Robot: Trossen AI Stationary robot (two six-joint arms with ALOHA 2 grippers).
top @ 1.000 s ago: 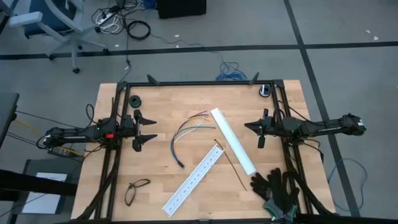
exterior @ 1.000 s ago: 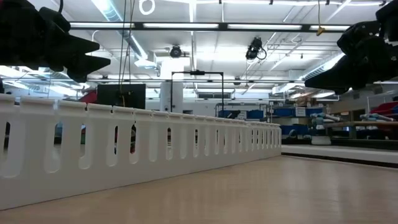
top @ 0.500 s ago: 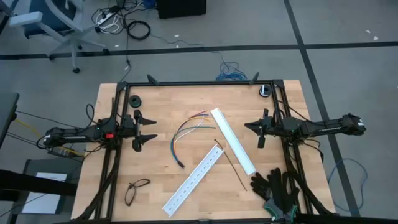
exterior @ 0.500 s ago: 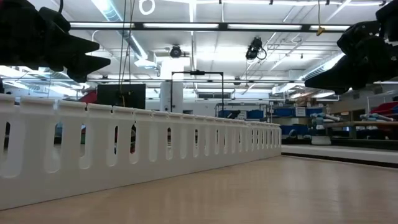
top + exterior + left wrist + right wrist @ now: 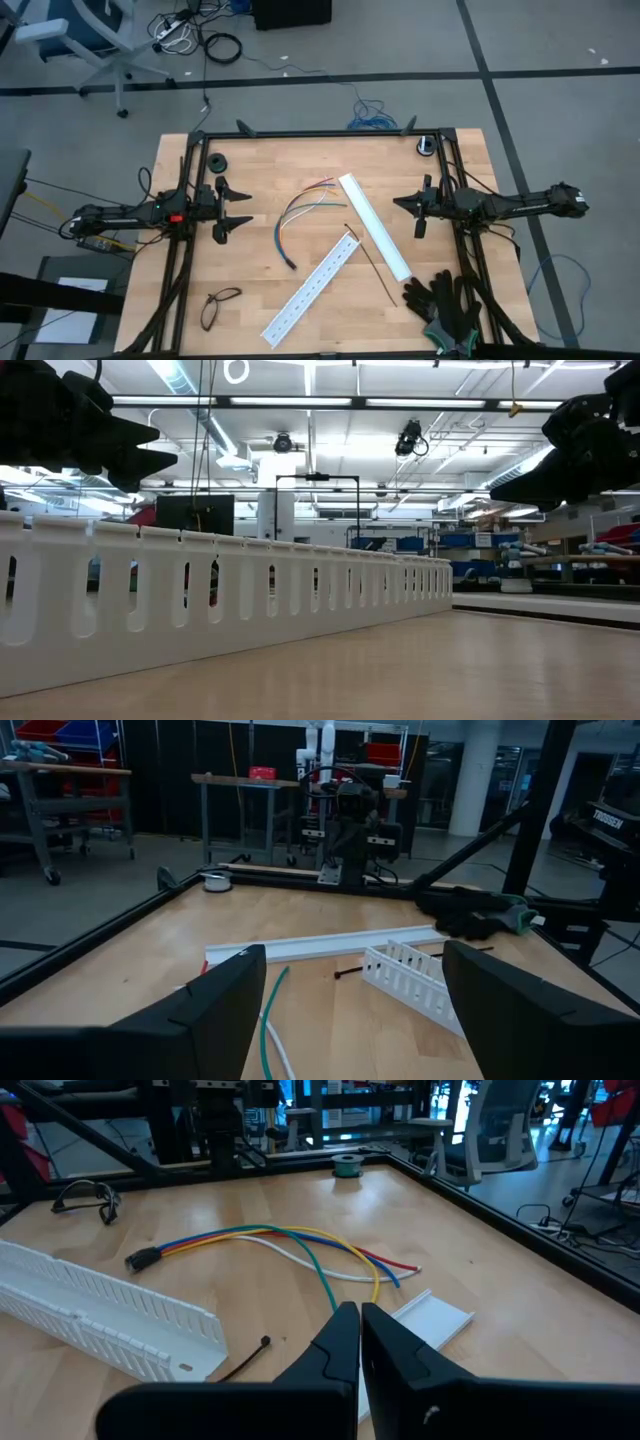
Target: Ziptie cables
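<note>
The cables (image 5: 301, 213) lie loose mid-tabletop (image 5: 250, 285), between both arms and just beside a white rail (image 5: 375, 227). The left tool (image 5: 238, 207) hovers with fingers spread wide apart; the right tool (image 5: 407, 214) hovers pressed together, empty.

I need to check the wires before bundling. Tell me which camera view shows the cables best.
The right wrist view: the cables lie loose across the wood, each colour distinct, fanning from one bunched end. The high view shows them small, as a curved bundle. The left wrist view catches only a green and white piece. The low view shows none.
</note>
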